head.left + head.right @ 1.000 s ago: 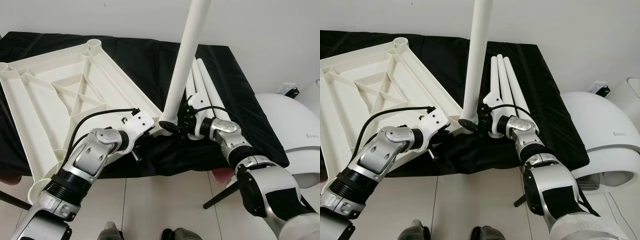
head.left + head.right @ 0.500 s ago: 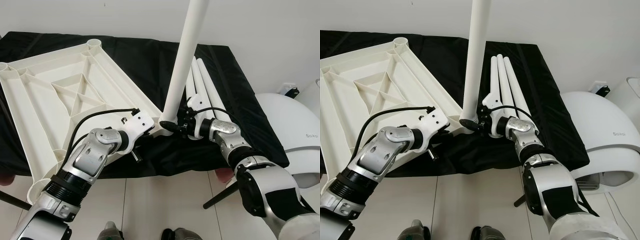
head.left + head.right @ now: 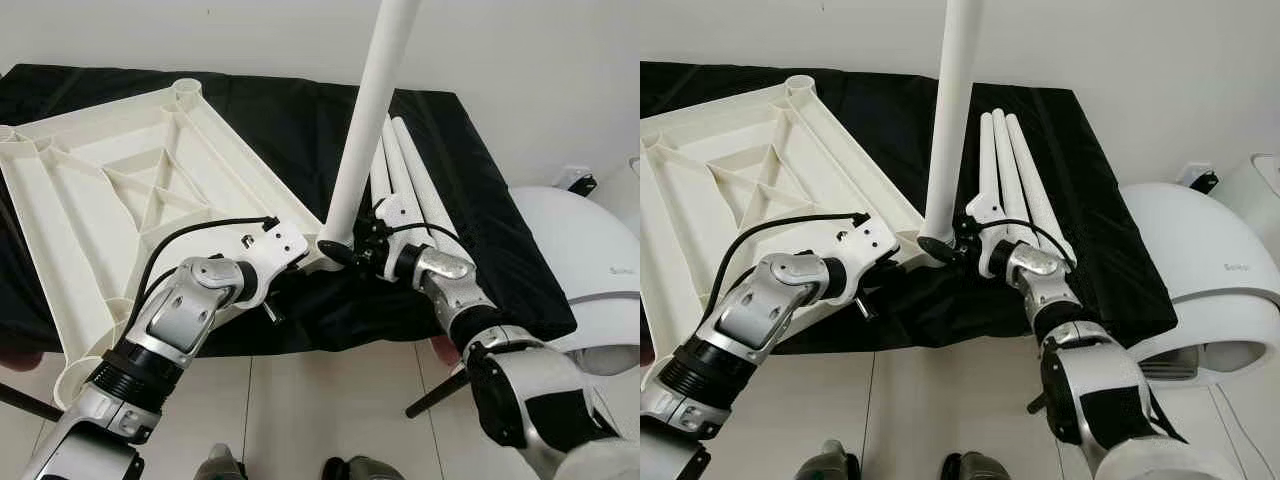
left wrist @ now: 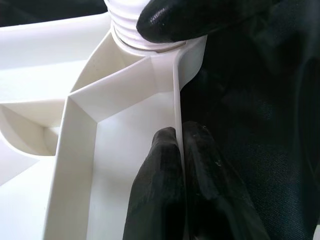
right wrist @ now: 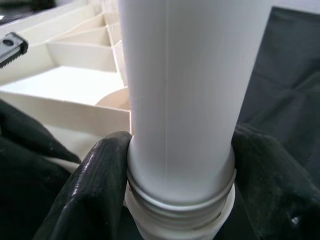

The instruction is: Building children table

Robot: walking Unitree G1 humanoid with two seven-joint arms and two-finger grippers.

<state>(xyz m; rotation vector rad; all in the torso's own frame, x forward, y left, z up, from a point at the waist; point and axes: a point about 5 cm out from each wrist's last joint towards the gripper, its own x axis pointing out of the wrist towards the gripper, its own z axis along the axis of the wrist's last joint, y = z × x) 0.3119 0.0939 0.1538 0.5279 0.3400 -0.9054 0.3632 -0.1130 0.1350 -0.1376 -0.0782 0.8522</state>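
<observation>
Left gripper point(image 4: 177, 150): pinched shut on the thin rim of the tabletop point(image 3: 120, 190), at its near corner
Right gripper point(image 5: 180, 175): clamped on the base of the upright leg point(image 3: 365, 120), at that same corner
Tabletop: upside down on the black cloth point(image 3: 300, 120)
Spare legs point(image 3: 410, 180): three, just beyond the corner

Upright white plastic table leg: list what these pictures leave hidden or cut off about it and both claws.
- Upright white plastic table leg: top cut off by the upper frame edge in both eye views.
- Its threaded end: how far it sits in the white ribbed plastic tabletop's corner socket is covered by the right claw.
- Left claw: in the eye views its fingers lie behind its own wrist.
</observation>
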